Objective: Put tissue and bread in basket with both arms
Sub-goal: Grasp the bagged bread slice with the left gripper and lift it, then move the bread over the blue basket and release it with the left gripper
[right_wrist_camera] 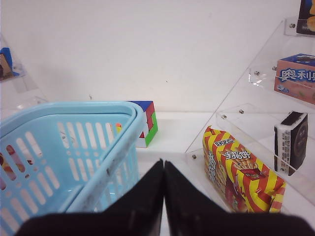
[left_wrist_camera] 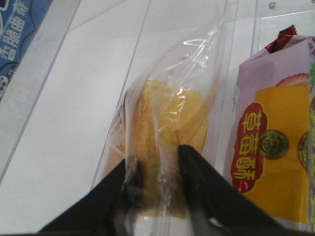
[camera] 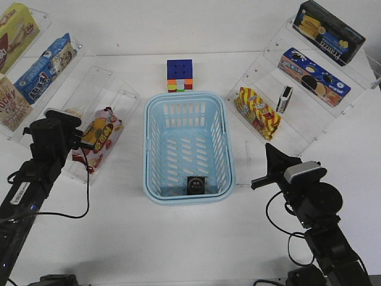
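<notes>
The bread (left_wrist_camera: 172, 110), a tan-yellow bun in clear wrapper, lies on the lower left shelf; in the front view only a bit of it (camera: 75, 111) shows past the arm. My left gripper (left_wrist_camera: 157, 164) is shut on its near end, one finger on each side; in the front view the left gripper (camera: 66, 119) is at the shelf. A black tissue pack (camera: 195, 185) lies in the light blue basket (camera: 147, 149), at its near end. Its twin (camera: 284, 99) stands on the right shelf and also shows in the right wrist view (right_wrist_camera: 290, 142). My right gripper (camera: 271, 162) is shut and empty beside the basket's right rim (right_wrist_camera: 115, 152); it also shows in the right wrist view (right_wrist_camera: 164, 169).
A pink-and-yellow snack bag (left_wrist_camera: 275, 147) lies right beside the bread. A red-and-yellow snack bag (right_wrist_camera: 241, 172) sits on the lower right shelf. A colour cube (camera: 180, 75) stands behind the basket. Clear stepped shelves with snack boxes (camera: 312, 72) flank both sides.
</notes>
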